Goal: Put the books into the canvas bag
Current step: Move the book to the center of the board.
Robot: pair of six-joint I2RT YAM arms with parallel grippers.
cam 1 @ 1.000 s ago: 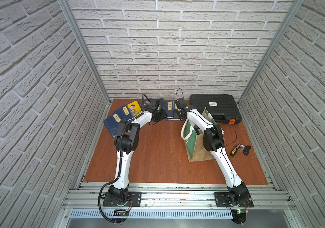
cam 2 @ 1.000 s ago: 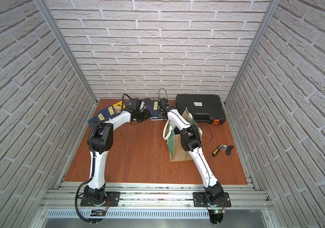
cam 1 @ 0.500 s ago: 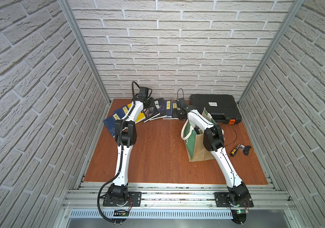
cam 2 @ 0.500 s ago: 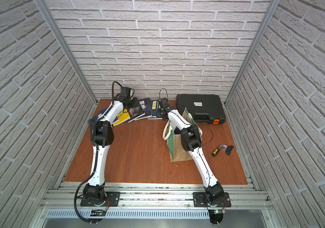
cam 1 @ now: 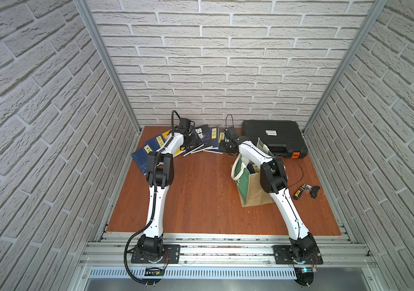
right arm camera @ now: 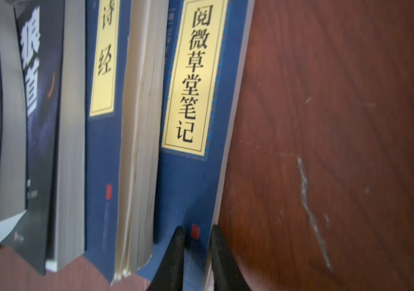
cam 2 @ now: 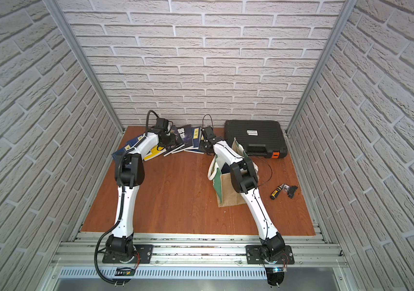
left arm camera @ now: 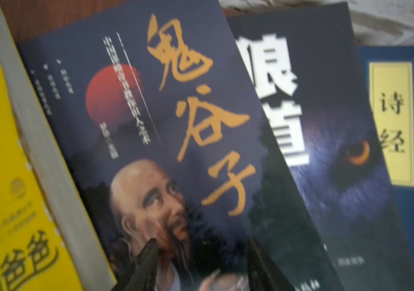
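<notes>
Navy paperback w/ yellow title label (right arm camera: 191,176), far-centre, rightmost there: R claw (right arm camera: 198,230) pinched on its edge, so I'm mid-pickup. L claw (left arm camera: 202,243) spread apart over dark gold-lettered book (left arm camera: 150,126). Next, I reckon: lift clear, swing near-right into tan burlap green-panelled tote (cam 1: 253,191).

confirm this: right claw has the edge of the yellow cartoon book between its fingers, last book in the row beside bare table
Wrong book. The right claw has the edge of the blue book with a yellow title label between its fingers, not the yellow cartoon one. It is the last in the row, beside bare wooden table, as the right wrist view shows.
</notes>
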